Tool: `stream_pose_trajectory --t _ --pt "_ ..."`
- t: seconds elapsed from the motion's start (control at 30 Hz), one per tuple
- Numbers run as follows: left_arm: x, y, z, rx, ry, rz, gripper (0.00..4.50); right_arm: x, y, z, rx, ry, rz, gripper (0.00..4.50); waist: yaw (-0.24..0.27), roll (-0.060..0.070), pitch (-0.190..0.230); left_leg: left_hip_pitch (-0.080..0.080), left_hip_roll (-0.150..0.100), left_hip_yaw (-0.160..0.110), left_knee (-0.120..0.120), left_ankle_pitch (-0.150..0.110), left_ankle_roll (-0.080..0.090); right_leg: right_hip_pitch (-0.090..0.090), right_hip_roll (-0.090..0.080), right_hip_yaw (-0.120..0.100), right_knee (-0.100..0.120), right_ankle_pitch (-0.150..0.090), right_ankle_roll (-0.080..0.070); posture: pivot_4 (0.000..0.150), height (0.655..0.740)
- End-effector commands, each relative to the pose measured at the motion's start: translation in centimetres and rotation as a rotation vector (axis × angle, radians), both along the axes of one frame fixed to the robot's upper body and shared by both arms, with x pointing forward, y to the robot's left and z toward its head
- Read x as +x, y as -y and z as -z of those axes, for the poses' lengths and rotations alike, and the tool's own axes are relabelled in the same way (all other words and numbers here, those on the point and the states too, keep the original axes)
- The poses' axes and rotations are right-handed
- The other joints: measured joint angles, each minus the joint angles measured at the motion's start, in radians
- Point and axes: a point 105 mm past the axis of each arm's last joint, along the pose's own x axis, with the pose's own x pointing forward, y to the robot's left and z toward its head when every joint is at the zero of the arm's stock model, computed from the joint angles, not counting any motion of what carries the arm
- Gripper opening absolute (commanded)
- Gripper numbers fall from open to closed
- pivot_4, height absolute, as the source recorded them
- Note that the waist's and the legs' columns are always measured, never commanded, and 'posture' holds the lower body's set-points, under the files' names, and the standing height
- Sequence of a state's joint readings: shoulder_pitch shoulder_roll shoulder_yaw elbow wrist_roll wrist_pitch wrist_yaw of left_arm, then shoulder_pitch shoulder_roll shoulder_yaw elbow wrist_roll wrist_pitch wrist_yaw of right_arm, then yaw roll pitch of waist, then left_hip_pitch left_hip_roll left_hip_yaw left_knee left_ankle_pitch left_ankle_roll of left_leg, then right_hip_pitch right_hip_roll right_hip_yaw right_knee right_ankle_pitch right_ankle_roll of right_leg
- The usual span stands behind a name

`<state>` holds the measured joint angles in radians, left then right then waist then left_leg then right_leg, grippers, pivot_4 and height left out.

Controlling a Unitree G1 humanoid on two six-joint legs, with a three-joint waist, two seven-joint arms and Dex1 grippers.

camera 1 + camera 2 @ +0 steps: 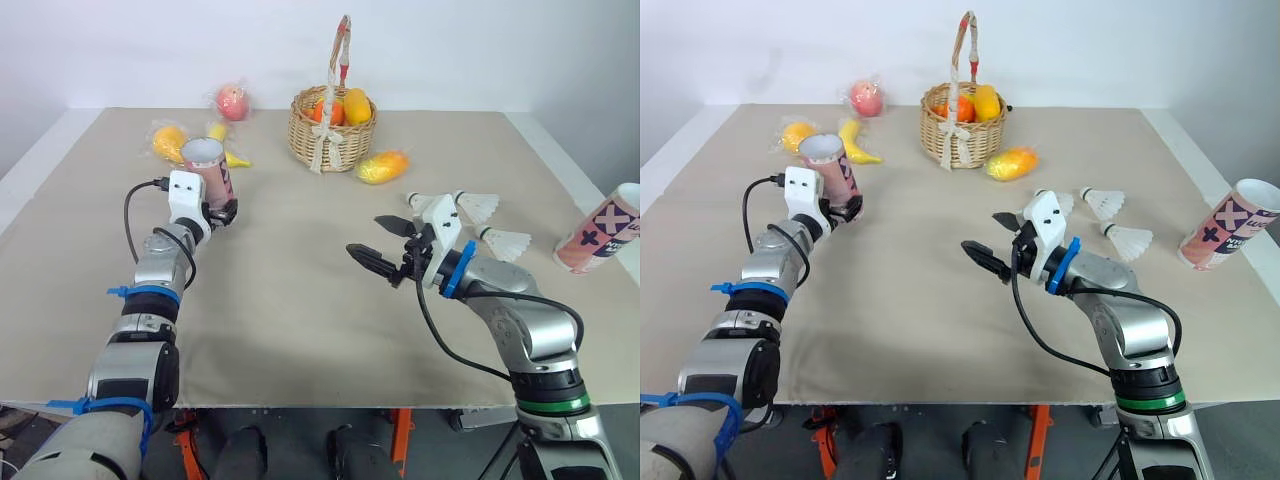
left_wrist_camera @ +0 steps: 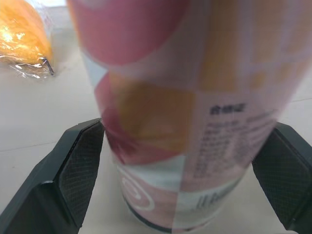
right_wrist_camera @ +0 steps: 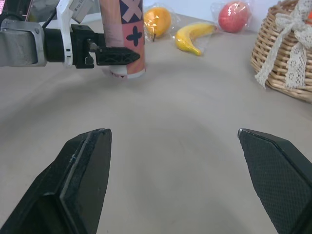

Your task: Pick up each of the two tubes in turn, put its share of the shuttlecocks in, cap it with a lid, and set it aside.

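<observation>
**Grasp of the first tube.** The left gripper (image 1: 222,212) is bracketing the first tube (image 1: 207,165), which is standing upright and open-mouthed on the table (image 1: 300,330). Its two fingers (image 2: 83,165) are lying against opposite sides of the tube's lower wall and appear to be pinching it. The tube's base seems to be resting on the table surface.

The right gripper (image 1: 365,236) is hovering above bare table with its fingers spread wide and nothing between them. It is pointing toward the left gripper, and the first tube is standing ahead of its fingertips and well apart from them. The shuttlecocks (image 1: 478,207) are lying behind this gripper, near its wrist on the side away from the left arm. The second tube (image 1: 600,232) is standing upright farther out beyond them. The basket (image 1: 330,130) and wrapped fruit (image 1: 232,101), beyond both grippers, are taking no part.

The pickup of the first tube appears to be the step in hand, and loading is not yet begun. The next move is likely calling for the left gripper to lift the tube clear and present its mouth. The right gripper would then be swinging back to the shuttlecocks and closing lightly on one.
</observation>
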<state>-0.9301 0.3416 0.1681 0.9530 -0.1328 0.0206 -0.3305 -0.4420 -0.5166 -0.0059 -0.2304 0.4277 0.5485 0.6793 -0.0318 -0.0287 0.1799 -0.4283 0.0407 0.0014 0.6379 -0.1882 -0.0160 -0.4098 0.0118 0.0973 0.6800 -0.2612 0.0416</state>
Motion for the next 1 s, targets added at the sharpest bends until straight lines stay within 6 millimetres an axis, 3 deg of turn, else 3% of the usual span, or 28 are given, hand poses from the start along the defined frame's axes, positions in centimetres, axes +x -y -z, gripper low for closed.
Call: stream_pose_trajectory --t 0.03,0.13,0.3,0.47,0.6,0.7,0.77,0.87,1.0 --pt "0.5 -0.1 -1.6 -0.001 0.053 -0.008 4.5 -0.5 0.3 -1.8 0.008 0.07 0.005 4.43 0.0 0.0 0.0 0.0 0.0 0.0 0.0 0.0 0.0 0.0 0.0 0.0 0.0 0.0 0.0 0.15 0.74" --pt "0.7 0.0 -1.5 -0.007 0.054 -0.014 4.5 -0.6 0.5 -1.8 0.007 0.067 0.011 4.43 0.0 0.0 0.0 0.0 0.0 0.0 0.0 0.0 0.0 0.0 0.0 0.0 0.0 0.0 0.0 0.15 0.74" --pt "0.8 -0.1 -1.5 -0.024 0.052 -0.02 2.94 -0.7 0.6 -1.7 0.0 0.064 0.018 4.5 0.0 0.0 0.0 0.0 0.0 0.0 0.0 0.0 0.0 0.0 0.0 -0.001 0.0 0.0 0.0 0.15 0.74" --pt "0.5 -0.7 -1.5 -0.005 0.062 -0.02 2.94 -0.8 0.9 -1.7 -0.005 0.06 0.025 4.5 0.0 0.0 0.0 0.0 0.0 -0.001 0.0 0.0 0.0 0.0 0.0 -0.001 0.0 0.0 0.0 0.15 0.74" --pt "0.1 -0.1 -3.4 0.05 0.123 0.065 2.94 -1.4 1.8 -1.7 -0.024 0.049 0.029 4.5 0.0 0.0 0.0 -0.001 0.0 -0.001 0.0 0.0 0.0 0.0 0.0 -0.001 0.0 0.0 0.0 0.15 0.74" --pt "-0.9 2.4 -5.2 0.078 0.172 0.248 2.94 -2.5 3.3 -2.0 -0.054 0.038 0.029 4.5 0.003 0.0 0.0 -0.002 0.0 -0.001 0.0 0.0 0.0 -0.001 0.0 -0.001 0.0 0.0 -0.001 0.15 0.74" --pt "-2.6 5.1 -6.2 0.113 0.195 0.448 2.94 -3.6 4.6 -2.2 -0.09 0.03 0.037 4.5 0.008 0.0 0.0 -0.003 -0.002 -0.002 0.0 0.0 0.0 -0.001 -0.002 -0.003 0.0 0.002 -0.003 0.15 0.74" --pt "-6.1 8.6 -6.2 0.158 0.189 0.738 2.94 -4.9 6.6 -2.7 -0.138 0.012 0.067 4.5 0.009 0.0 0.0 -0.003 -0.005 -0.002 0.0 0.0 0.0 0.0 -0.005 -0.002 0.0 0.001 -0.002 0.15 0.74" --pt "-9.8 11.6 -5.5 0.15 0.151 0.995 2.94 -5.7 9.4 -2.1 -0.211 -0.05 0.146 4.5 0.008 0.0 0.0 -0.002 -0.007 -0.002 0.0 0.0 0.0 0.001 -0.007 -0.002 0.0 0.0 -0.001 0.15 0.74"
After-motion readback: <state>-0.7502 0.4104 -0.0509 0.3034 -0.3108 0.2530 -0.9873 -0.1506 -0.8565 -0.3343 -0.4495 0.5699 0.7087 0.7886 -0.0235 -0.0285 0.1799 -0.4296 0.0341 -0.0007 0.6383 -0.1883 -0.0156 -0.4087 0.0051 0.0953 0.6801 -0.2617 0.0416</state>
